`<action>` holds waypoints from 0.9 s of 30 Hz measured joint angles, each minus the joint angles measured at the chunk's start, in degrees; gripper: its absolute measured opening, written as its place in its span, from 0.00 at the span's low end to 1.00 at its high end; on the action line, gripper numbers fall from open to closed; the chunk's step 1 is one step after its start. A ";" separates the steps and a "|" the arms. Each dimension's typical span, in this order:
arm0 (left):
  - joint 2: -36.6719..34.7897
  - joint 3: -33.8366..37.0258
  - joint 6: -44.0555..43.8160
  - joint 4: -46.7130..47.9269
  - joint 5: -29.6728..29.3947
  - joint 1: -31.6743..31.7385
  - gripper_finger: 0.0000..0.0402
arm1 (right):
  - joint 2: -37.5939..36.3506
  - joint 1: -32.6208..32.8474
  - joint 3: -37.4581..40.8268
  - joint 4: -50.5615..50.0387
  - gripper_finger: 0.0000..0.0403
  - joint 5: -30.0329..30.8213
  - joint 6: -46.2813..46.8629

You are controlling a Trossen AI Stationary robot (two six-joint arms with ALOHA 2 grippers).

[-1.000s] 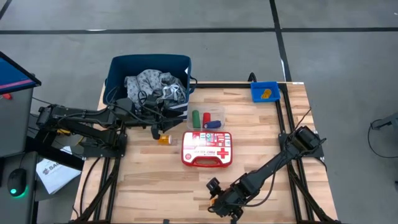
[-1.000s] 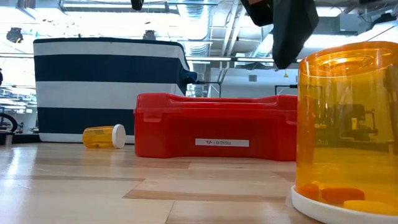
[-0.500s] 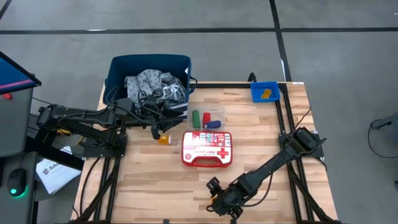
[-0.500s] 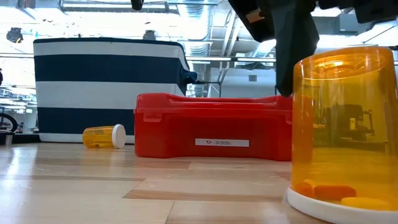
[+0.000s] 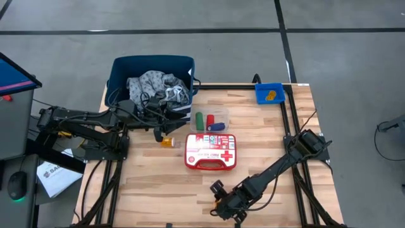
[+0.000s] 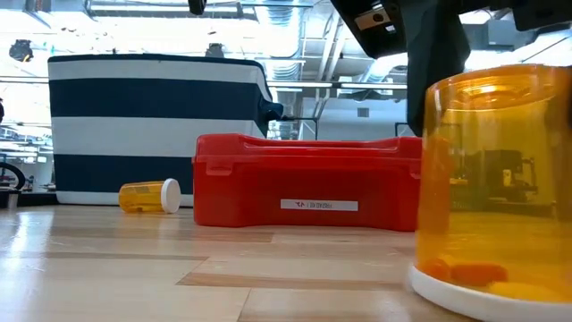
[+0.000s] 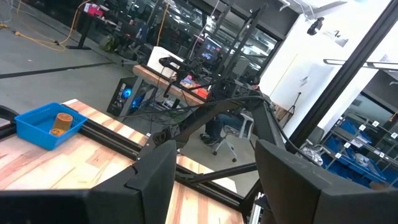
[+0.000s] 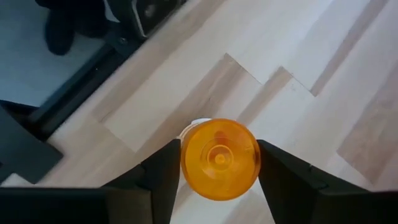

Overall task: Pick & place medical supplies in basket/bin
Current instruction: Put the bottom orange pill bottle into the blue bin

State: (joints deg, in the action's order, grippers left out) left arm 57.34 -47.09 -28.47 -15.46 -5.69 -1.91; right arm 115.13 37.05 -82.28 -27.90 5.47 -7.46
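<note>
An orange pill bottle (image 8: 219,158) stands upside down on its white cap (image 6: 487,300) near the table's near edge. My right gripper (image 5: 226,206) hangs over it, shut on its sides. A second orange bottle (image 5: 166,142) lies on its side left of the first-aid case (image 5: 211,151). Green, red and dark blue cylinders (image 5: 209,120) sit behind the case. The grey-white cloth (image 5: 158,85) fills the navy basket (image 5: 120,69). My left gripper (image 7: 214,186) is open and holds nothing, hovering by the basket (image 5: 158,133). The blue bin (image 5: 269,94) holds orange items. My right gripper pinches the upright pill bottle between its two fingers, one finger (image 8: 163,180) on each side of the orange wall (image 8: 186,158). It comes from above, pointing down. The bottle stays upright with its white cap on the table.
The red first-aid case (image 6: 308,192) lies in the table's middle, between the held bottle and the cylinders. The navy basket (image 6: 152,125) stands off the far left corner, the bin at the far right corner. Bare wood lies left of the right gripper.
My right gripper has come down over the standing bottle, its dark finger dropping behind the orange wall in the low view. The bottle has shifted a little toward the table's left, staying on its cap.
</note>
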 joint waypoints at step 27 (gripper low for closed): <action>0.00 0.00 -0.61 0.00 0.00 -1.60 0.53 | -0.09 -10.28 -26.09 -34.52 0.43 7.93 -3.50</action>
State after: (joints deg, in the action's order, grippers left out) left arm 57.34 -47.09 -29.08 -15.46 -5.69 -3.51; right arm 115.04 26.77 -108.37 -62.42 13.40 -10.96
